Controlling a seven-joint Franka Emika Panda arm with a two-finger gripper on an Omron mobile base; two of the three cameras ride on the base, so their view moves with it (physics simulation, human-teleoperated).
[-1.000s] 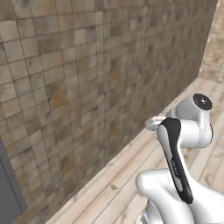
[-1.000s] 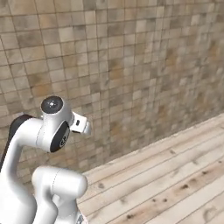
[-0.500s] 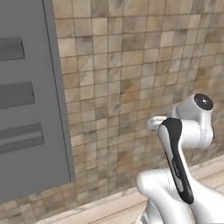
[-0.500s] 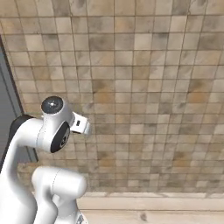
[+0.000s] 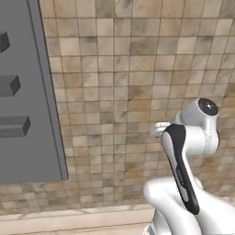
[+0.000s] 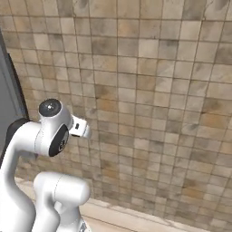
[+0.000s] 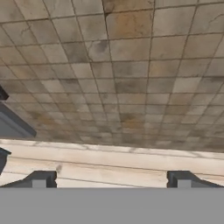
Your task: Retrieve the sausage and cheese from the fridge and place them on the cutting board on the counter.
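The fridge (image 5: pixel 27 92), a grey panel with dark recesses, stood at the left of the left base view, beside a brown tiled wall (image 5: pixel 137 69); the sausage and the cheese were presumably inside it, so I could not tell their place. The hand (image 7: pixel 111 179) was fully open and held nothing, its fingertips (image 7: pixel 41 178) pointing at the wall and wooden floor (image 7: pixel 109 162). The base could stop too far aside, and then the arm would reach badly.

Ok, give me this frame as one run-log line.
phase: base facing tiled wall | fridge: at left, grey panel with dark ledges | gripper: open, empty | sausage, cheese: unseen
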